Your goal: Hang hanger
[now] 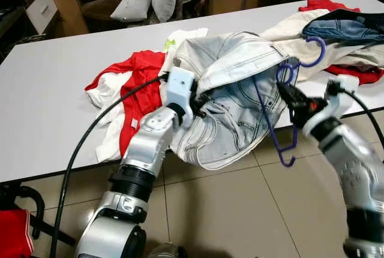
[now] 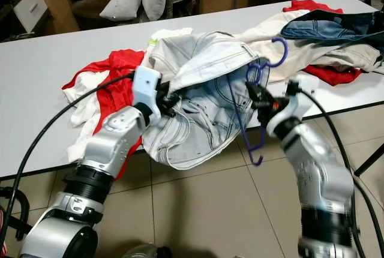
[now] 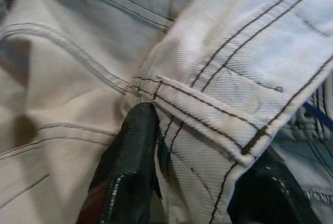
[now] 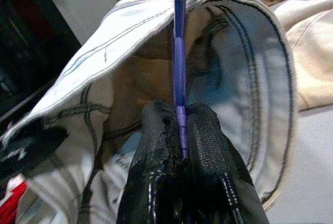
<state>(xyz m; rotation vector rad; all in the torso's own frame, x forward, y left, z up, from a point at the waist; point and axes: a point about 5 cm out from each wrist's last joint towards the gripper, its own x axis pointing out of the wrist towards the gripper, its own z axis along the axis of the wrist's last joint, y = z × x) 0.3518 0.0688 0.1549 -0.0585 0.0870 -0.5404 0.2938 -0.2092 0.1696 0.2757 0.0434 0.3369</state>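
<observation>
Denim jeans (image 1: 234, 99) pinched by outstretched left gripper (image 1: 201, 103); raised right gripper (image 1: 289, 97) clamps purple hanger (image 1: 282, 132).

hanger (image 1: 282, 114) part hidden inside jeans (image 1: 234, 108)
</observation>
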